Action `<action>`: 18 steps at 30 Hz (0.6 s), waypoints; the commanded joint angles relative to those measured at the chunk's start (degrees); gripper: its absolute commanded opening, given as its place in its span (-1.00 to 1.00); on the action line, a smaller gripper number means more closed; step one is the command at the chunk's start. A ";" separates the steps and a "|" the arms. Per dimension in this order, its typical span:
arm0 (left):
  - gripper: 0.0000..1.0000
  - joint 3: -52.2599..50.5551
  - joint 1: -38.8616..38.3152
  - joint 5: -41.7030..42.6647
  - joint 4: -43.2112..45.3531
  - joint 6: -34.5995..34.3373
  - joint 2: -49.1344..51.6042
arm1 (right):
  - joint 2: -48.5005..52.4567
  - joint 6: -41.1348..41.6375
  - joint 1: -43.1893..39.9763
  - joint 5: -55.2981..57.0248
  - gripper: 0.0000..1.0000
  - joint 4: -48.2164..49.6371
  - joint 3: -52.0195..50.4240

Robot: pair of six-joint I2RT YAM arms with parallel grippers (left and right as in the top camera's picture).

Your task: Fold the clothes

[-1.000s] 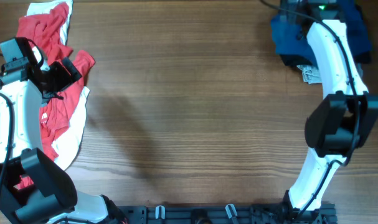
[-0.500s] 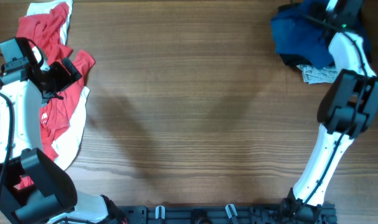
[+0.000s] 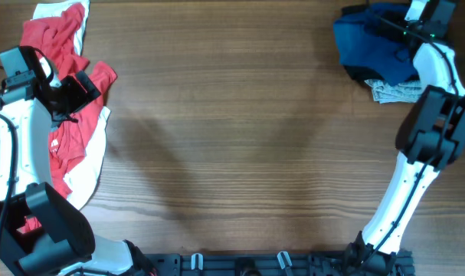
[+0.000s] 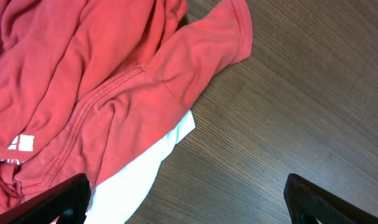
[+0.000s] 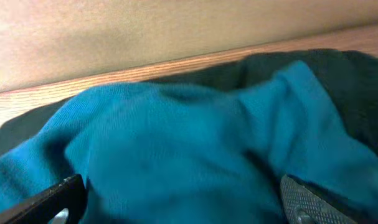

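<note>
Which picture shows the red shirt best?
The left wrist view: the red shirt is close up, sleeve and seams clear, lying over a white shirt. The overhead view shows it small, partly behind the left arm. The right wrist view shows none of it, just a blue shirt.

**A robotics lab bench**

The left arm (image 3: 25, 142) and right arm (image 3: 397, 192), white with black joints, stand on a black rail (image 3: 278, 263) at the edge of a wood-grain table (image 3: 240, 115). Heaped at its corners lie red and white shirts (image 3: 63, 31) and a blue T-shirt (image 3: 370, 42).
</note>
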 commanded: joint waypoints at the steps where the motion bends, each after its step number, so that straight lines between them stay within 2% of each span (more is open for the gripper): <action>1: 1.00 0.96 0.31 0.68 0.11 -0.52 -0.57 | -11.10 0.90 -2.25 1.81 1.00 -1.79 -1.64; 3: 1.00 0.96 0.31 0.68 0.11 -0.52 -0.57 | -20.06 0.83 -1.90 1.81 0.99 -4.81 -1.64; 10: 1.00 0.96 0.31 0.68 0.11 -0.52 -0.57 | -38.58 3.67 0.48 -0.70 1.00 -17.92 -1.64; 15: 1.00 0.96 0.31 0.68 0.11 -0.52 -0.57 | -48.04 19.19 3.58 -13.75 0.99 -27.17 -1.66; 18: 1.00 0.96 0.31 0.68 0.11 -0.52 -0.57 | -50.90 33.53 4.87 -20.96 1.00 -33.38 -1.64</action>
